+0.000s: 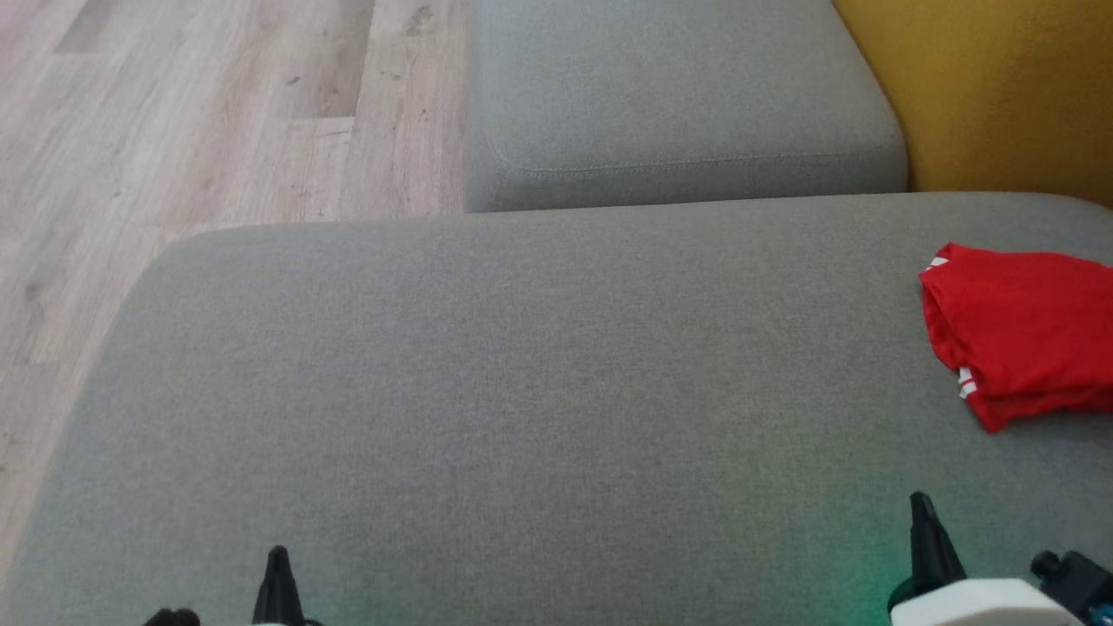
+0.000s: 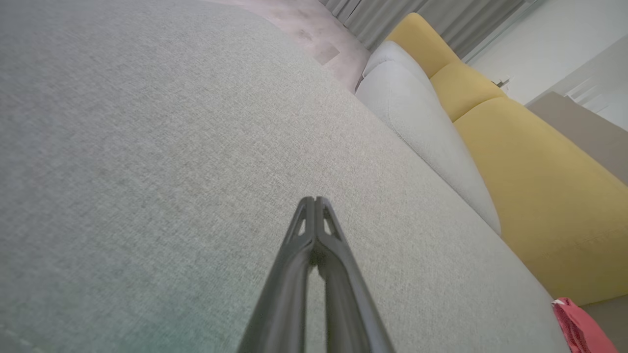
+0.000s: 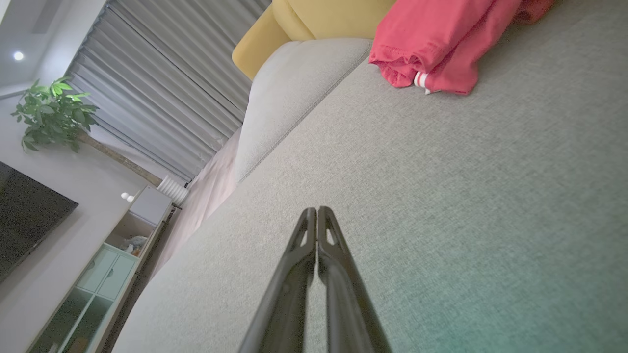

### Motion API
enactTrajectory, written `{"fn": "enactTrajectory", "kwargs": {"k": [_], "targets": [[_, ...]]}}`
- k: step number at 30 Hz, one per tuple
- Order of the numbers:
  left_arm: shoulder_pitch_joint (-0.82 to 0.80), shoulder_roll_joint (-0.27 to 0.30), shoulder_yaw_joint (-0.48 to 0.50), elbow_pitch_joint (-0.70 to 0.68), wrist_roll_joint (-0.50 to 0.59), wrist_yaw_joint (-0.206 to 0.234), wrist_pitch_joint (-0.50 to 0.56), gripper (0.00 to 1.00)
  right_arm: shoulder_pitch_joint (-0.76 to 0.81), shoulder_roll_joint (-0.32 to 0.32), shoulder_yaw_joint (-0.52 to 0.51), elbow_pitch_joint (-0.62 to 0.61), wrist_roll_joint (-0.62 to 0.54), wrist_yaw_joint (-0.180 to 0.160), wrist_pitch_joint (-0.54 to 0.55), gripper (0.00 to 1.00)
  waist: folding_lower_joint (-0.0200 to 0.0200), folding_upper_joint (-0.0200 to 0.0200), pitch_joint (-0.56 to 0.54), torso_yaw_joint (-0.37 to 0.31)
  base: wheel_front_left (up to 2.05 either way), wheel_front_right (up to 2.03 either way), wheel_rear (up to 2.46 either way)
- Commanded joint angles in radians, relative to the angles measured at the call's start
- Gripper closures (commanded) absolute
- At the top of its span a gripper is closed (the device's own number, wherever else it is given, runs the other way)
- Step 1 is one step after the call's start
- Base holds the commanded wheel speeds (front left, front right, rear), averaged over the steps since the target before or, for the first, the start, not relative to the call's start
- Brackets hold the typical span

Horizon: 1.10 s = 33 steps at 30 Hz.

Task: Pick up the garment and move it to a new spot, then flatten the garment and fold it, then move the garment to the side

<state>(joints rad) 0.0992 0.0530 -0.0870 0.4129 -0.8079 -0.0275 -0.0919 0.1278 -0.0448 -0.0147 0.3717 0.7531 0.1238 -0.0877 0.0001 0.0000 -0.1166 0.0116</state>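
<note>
While head view crops garment (image 1: 1022,335), R wrist view shows its striped hem & plant (image 3: 54,110); L gripper (image 2: 314,198), R gripper (image 3: 317,208) closed, empty.

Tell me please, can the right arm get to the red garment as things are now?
Probably yes. The right gripper, shut, is on the same side as the red garment, with bare grey cushion between them. It must open first.

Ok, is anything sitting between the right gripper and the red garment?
Nothing visible. Only bare grey cushion lies between the right gripper and the red garment, which sits bunched ahead of it and slightly to its right. The gripper is shut and holds nothing.
</note>
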Motion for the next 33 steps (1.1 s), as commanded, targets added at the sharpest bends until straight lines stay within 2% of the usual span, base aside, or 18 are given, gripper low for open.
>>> {"fn": "enactTrajectory", "kwargs": {"k": [1,33], "targets": [[-0.068,0.0,0.035,-0.039,-0.035,-0.009,0.007,1.0,-0.073,-0.003,0.0,-0.04,0.04,0.003,0.006,1.0,-0.0001,0.0,0.004,0.0,0.0,0.0,0.0],[-0.134,-0.001,0.114,-0.1,-0.398,-0.054,0.101,1.0,-0.15,-0.004,-0.047,-0.081,0.427,0.005,0.099,1.0,-0.0001,0.0,0.059,-0.006,0.0,0.0,0.0]]}}
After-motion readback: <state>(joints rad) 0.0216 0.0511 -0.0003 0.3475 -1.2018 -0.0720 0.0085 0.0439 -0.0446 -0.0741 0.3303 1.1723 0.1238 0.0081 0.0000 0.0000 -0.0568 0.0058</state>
